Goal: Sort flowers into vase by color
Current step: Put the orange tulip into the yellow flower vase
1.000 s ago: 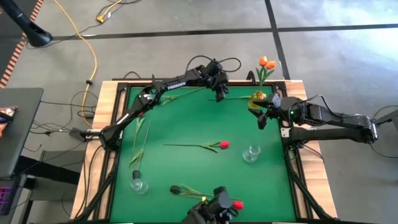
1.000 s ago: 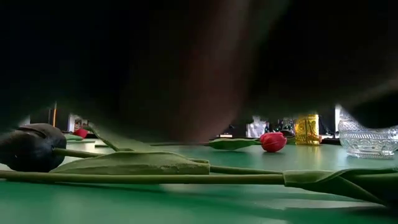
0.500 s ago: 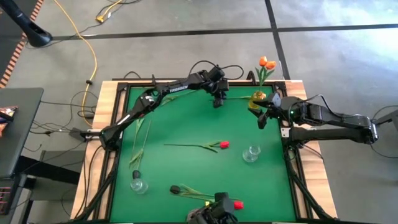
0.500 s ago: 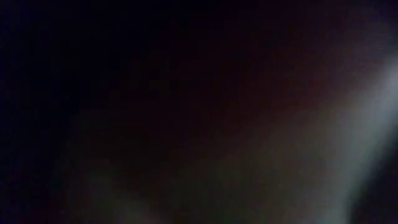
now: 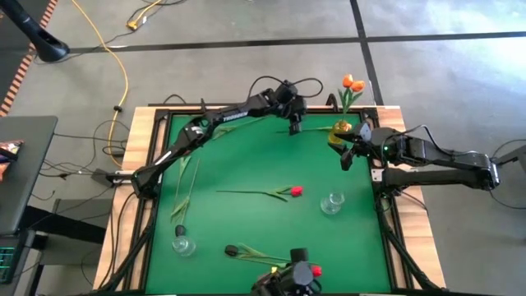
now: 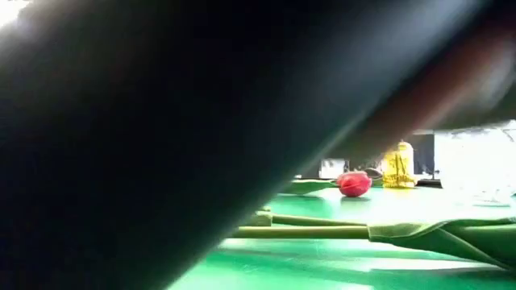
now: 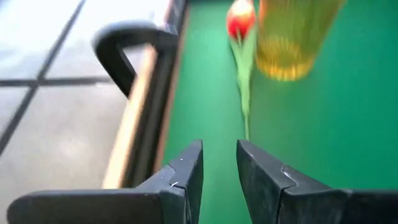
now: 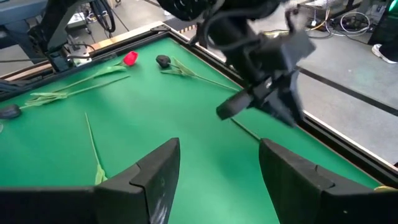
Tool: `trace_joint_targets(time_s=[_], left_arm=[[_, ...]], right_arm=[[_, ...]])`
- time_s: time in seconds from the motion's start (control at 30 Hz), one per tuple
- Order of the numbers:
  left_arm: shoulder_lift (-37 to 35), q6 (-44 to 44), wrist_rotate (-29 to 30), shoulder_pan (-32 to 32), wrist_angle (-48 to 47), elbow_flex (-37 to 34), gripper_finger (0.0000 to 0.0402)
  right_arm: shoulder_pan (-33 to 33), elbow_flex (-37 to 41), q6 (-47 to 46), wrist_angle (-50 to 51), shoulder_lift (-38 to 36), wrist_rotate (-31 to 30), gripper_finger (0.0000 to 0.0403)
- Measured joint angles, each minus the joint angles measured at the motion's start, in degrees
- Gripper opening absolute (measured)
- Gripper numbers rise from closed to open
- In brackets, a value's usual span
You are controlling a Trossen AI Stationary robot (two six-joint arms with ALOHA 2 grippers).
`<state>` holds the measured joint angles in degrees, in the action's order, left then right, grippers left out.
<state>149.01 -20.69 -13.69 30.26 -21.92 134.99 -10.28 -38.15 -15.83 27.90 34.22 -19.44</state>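
Note:
My left gripper [image 5: 294, 127] hovers over the table's far edge, fingers narrowly open [image 7: 219, 179] with only green table between them. Just ahead lies a tulip with a red-orange head [image 7: 240, 18]. Its stem [image 7: 245, 99] rests flat on the table and passes out of sight behind one fingertip. The head lies beside the yellow vase [image 5: 339, 129], which holds two orange tulips [image 5: 352, 83]. My right gripper [image 5: 348, 154] waits open [image 8: 217, 171] at the right edge near that vase. A red tulip [image 5: 294, 191] lies at mid-table.
Clear glass vases stand at right [image 5: 331, 202] and near left [image 5: 182, 243]. A dark tulip [image 5: 233, 249] lies by the near edge, and more flowers [image 5: 182, 177] lie along the left side. A dark thing close to the lens [image 6: 161, 121] blocks most of the low view.
My left gripper drifted slightly toward the table's left and near side, then came back toward the yellow vase, rolling its wrist a little. The stem on the table has stayed put. The dark thing in front of the low camera has shifted.

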Motion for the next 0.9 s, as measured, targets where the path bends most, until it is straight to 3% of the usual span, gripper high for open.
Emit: trace_joint_targets(time_s=[0.17,0.3,0.43,0.53,0.67,0.9], left_arm=[[-2.54,4.48,-0.03,0.11,1.97,-0.01,0.0086],[-4.81,13.65,-1.45,1.45,0.62,-0.01,0.0086],[-6.44,26.72,-9.14,4.20,-0.14,0.00,0.0086],[-8.98,30.79,-15.29,5.91,-0.75,-0.03,0.0086],[-14.20,28.54,-17.94,6.73,-6.02,-0.01,0.0086],[-24.58,11.84,-11.96,6.73,-25.30,0.03,0.0086]], right_arm=[[0.00,0.00,0.00,-0.02,-0.01,0.00,0.0246],[0.00,0.00,0.04,-0.11,-0.02,0.00,0.0246],[0.00,0.00,1.18,-0.27,0.00,0.00,0.0246],[0.13,0.00,3.91,-1.76,0.00,0.10,0.0246],[1.56,-0.08,8.75,-7.76,0.65,2.61,0.0246],[4.15,-7.42,10.95,-8.25,8.17,2.80,0.0246]])
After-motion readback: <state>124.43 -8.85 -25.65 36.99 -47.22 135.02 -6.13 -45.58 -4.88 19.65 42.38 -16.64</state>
